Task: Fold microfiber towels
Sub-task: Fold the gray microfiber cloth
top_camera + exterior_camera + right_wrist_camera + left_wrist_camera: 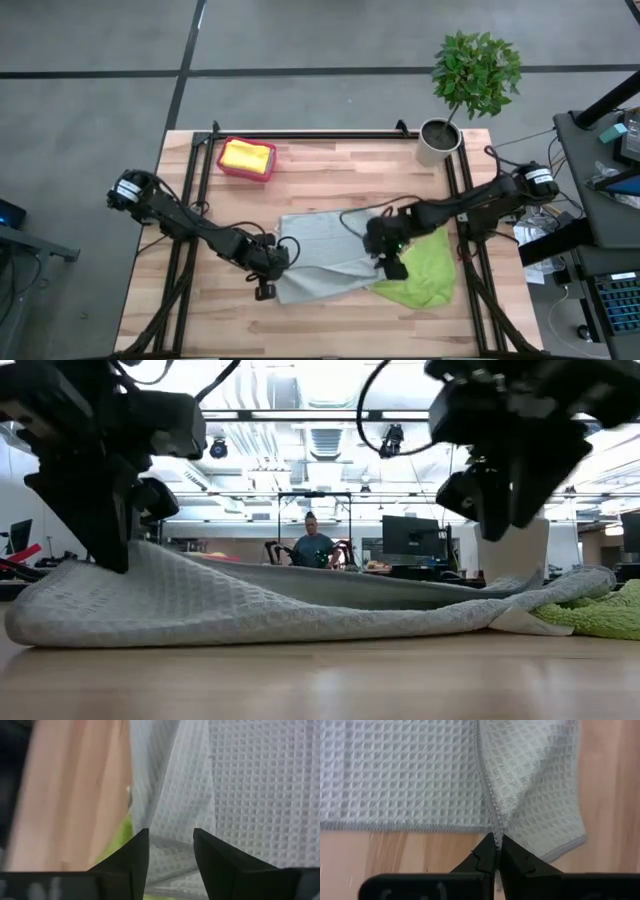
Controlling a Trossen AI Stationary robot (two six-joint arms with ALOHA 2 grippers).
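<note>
The left gripper (496,851) is pinched shut on the hemmed edge of the grey towel (325,255), at that cloth's near left corner; from there the towel spreads away toward the right arm. The right gripper (171,851) hangs just above the grey towel's right side with its fingers (134,857) parted and nothing between them. The lime green towel (425,272) lies crumpled right beside and partly under it. Well beyond the left gripper, a yellow towel (247,156) sits in the pink-red bin (222,164).
</note>
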